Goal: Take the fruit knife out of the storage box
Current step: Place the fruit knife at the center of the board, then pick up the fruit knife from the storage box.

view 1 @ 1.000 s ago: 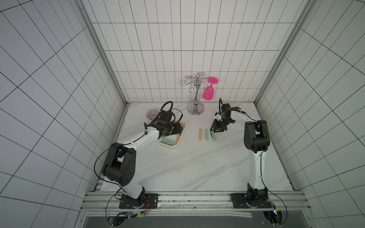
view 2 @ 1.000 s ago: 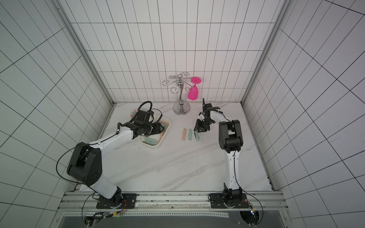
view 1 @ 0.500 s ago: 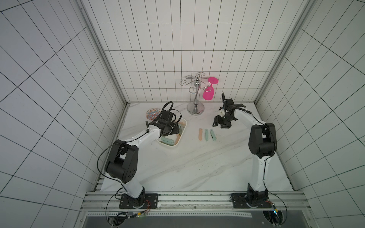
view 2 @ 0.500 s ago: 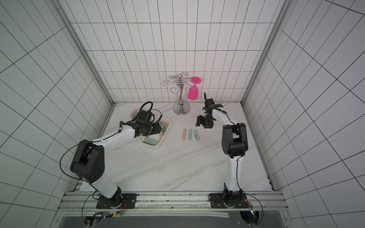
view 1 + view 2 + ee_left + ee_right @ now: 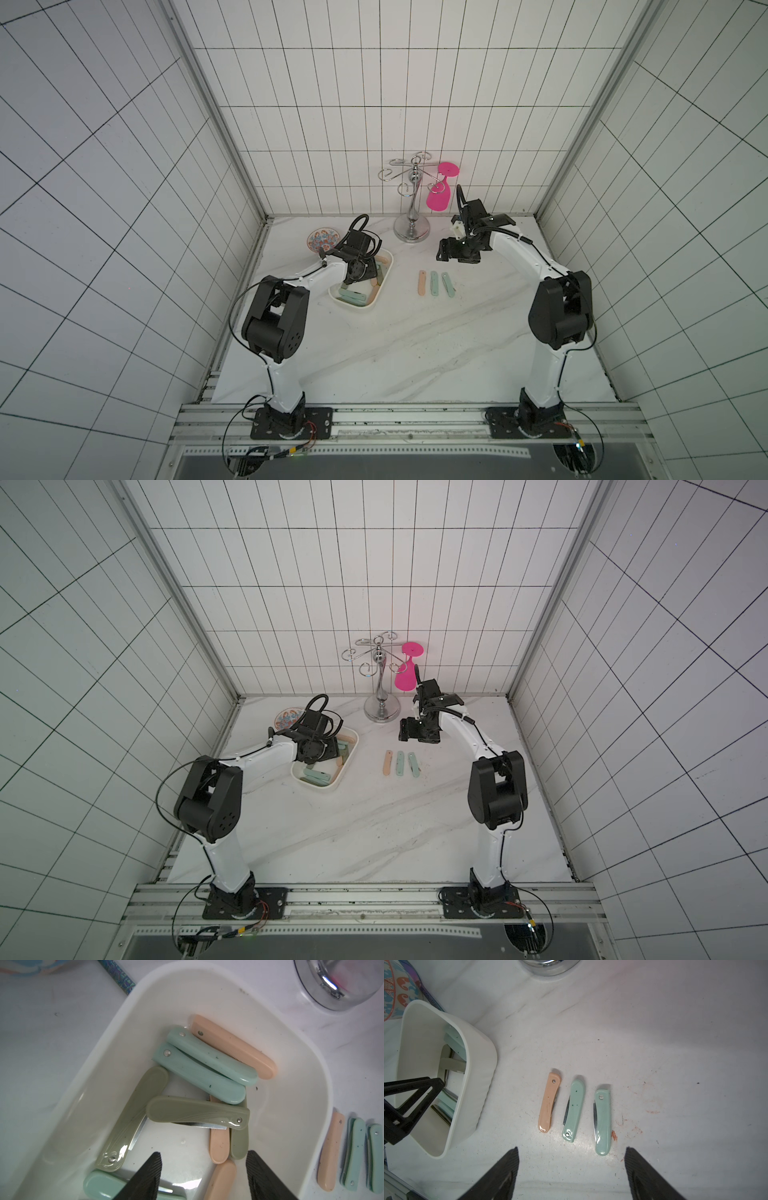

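Three knives (image 5: pixel 573 1111) lie on the table (image 5: pixel 415 340) in a neat row, one peach and two mint. All are folded with a sliver of blade showing, and all are clear of the box (image 5: pixel 291 1088). Right fingers (image 5: pixel 645 1178) hang spread wide above that row with nothing between them, touching none of the three. Near the row, toward the left arm, the box holds most of its load: about nine folded knives in a loose heap, peach, mint and olive. Some cross or lie on others, and two olive ones have their blades partly swung out. Left fingers (image 5: pixel 147 1178) hover over the box, parted and empty, just above a peach handle and a mint one. If every knife is meant to come out, I judge the task begun but far from done, with three out and roughly three times that left. The next pick looks set to fall to the left arm. Just behind the box stands a patterned bowl (image 5: pixel 322 240), and farthest back a chrome stand (image 5: pixel 411 232) carries a pink glass (image 5: pixel 439 198). No brand, label or writing can be read anywhere; the handles show only faint moulded lines.
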Robot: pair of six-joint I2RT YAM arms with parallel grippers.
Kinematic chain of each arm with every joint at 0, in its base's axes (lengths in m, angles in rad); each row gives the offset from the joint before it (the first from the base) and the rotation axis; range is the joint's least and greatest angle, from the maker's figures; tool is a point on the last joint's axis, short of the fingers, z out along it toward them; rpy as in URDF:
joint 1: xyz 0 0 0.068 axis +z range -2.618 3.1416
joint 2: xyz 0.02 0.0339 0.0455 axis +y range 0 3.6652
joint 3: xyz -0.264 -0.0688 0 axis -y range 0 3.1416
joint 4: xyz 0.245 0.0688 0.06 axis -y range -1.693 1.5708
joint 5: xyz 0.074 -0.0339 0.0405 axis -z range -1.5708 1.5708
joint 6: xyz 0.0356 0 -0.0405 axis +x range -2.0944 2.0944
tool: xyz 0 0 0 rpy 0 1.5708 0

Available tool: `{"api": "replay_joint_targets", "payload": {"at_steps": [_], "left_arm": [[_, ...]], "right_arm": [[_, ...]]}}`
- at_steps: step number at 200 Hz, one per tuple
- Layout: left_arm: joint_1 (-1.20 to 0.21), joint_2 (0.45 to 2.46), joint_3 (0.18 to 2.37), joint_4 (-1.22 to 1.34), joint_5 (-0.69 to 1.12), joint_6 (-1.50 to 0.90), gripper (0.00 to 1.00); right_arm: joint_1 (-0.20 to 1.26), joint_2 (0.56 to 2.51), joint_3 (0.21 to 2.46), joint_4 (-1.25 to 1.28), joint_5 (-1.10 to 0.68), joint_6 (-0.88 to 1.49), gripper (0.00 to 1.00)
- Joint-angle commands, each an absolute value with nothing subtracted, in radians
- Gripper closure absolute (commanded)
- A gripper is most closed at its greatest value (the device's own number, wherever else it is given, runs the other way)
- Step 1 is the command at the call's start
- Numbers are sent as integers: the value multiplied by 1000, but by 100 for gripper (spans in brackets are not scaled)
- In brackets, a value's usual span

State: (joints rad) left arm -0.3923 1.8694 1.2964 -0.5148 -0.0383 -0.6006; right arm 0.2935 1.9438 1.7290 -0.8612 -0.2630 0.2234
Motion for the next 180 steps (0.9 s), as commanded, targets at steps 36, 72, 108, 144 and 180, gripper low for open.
{"api": "replay_joint_targets", "payload": {"at_steps": [36,72,108,144,180], "left_arm": [[-388,1933,1350,-487,-1,-963,32],[-388,1953,1358,-493,-33,-1118,31],[-388,2004,1384,-463,-31,-1162,31],[-387,2043,1390,-456,-53,-1175,33],[-377,2061,1381,-439,-60,-1171,41]], "right_arm": [[301,1902,1747,-914,-259,200,19],[301,1897,1751,-916,-274,192,19],[301,1897,1751,-918,-284,185,19],[298,1896,1753,-920,-291,182,19],[298,1904,1755,-920,-307,181,19]]}}
